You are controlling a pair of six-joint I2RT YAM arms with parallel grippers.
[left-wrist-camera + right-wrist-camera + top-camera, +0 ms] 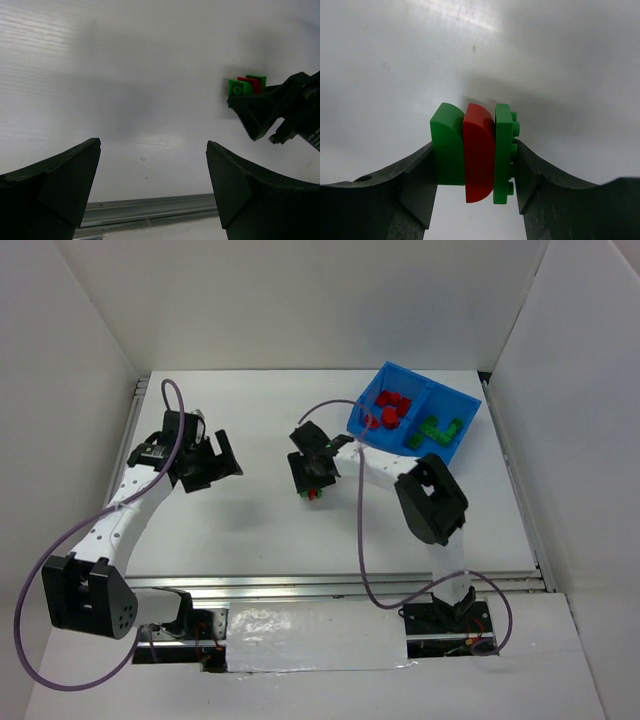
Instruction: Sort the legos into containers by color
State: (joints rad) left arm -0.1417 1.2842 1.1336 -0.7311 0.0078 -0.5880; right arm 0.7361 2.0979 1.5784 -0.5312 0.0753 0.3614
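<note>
As the top view shows it, the bright blue rectangular plastic bin [453,448] stands at the upper right of the frame, with red plastic bricks [391,410] in its left compartment and green plastic bricks [438,428] in its right one. At the centre the right gripper [312,480] points down at the white table [250,530] with a small pack of bricks [313,495] at its tips, and the left gripper [222,455] hangs at the left, well apart. In the left wrist view, the left gripper [152,145] has its fingers spread wide and grasps nothing; the pack [245,86] is at the upper right of the frame. In the right wrist view, the right gripper [475,155] is clenched on the pack: a green rounded plastic brick [447,145], a red rounded plastic brick [479,155] and a green studded plastic brick [502,150], pressed side by side. I judge that two colours are taken together, so one drop cannot sort them. It would be better to release, to separate the red one, and to carry each colour alone to its own compartment.
</note>
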